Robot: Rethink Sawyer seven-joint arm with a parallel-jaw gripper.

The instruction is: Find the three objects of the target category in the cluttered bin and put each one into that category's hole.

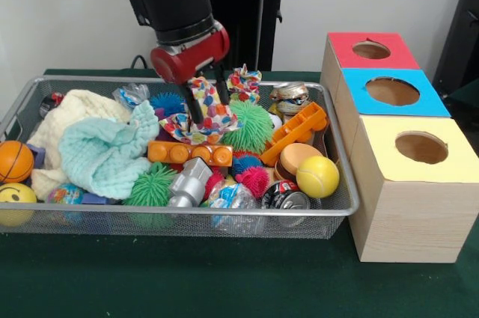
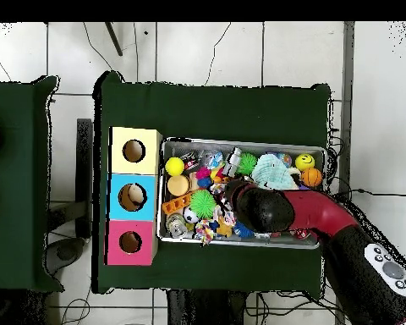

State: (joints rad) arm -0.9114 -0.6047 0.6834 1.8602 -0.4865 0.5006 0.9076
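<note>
The wire mesh bin (image 1: 340, 209) is full of toys and cloths on the green table; it also shows in the overhead view (image 2: 240, 141). No plush duck, tiger or tan animal shows in either view. My gripper (image 1: 208, 105) hangs low over the back middle of the bin. It is open, with one finger on either side of a colourful dotted cloth (image 1: 213, 117). The red-topped box with its round hole (image 1: 371, 50) stands to the right of the bin, farthest from the camera; its hole also shows in the overhead view (image 2: 130, 242). There my arm hides the gripper.
The blue-topped box (image 1: 393, 91) and the yellow-topped box (image 1: 421, 147) stand beside the red one. The bin holds a mint cloth (image 1: 105, 155), a cream cloth (image 1: 71, 112), a green spiky ball (image 1: 251, 125), a yellow ball (image 1: 317, 176), a basketball (image 1: 15, 161), an orange block (image 1: 189, 154) and a can (image 1: 288, 197).
</note>
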